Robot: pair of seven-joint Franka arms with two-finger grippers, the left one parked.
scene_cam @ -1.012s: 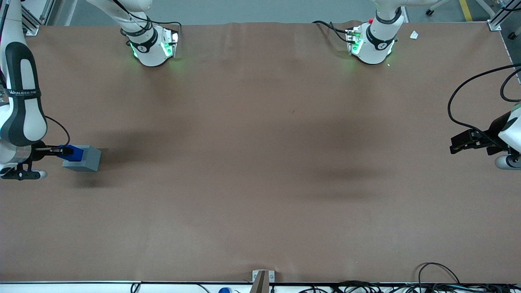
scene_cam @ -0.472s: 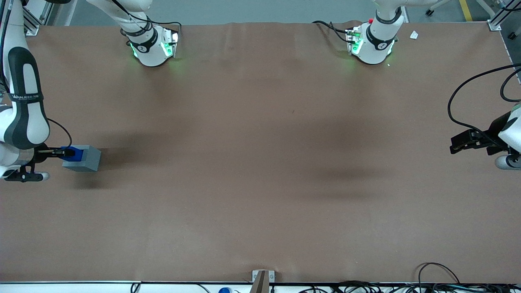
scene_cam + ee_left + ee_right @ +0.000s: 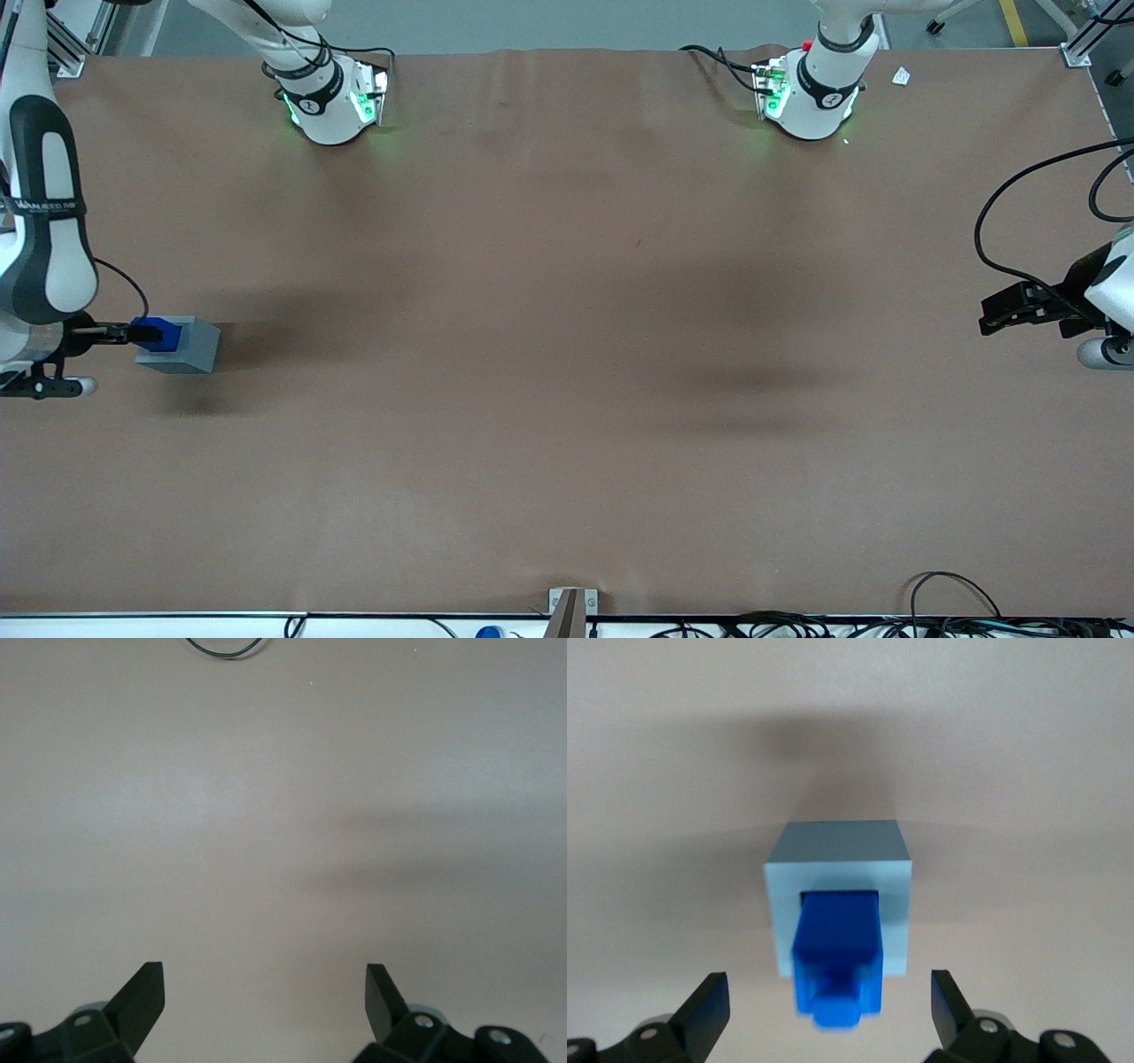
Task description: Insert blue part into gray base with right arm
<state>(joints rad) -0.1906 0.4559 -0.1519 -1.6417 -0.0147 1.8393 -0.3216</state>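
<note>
Gripper (image 3: 830, 1005) of the right arm (image 3: 40, 221) hovers just above the blue part (image 3: 837, 966), its fingers (image 3: 704, 1005) spread wide on either side and touching nothing. That part stands in the recess of the gray base (image 3: 838, 881), which sits at the working arm's end of the table (image 3: 567, 354), apparently fully seated. Since a second ago the gripper has let go and drawn away, while the base has not moved.
</note>
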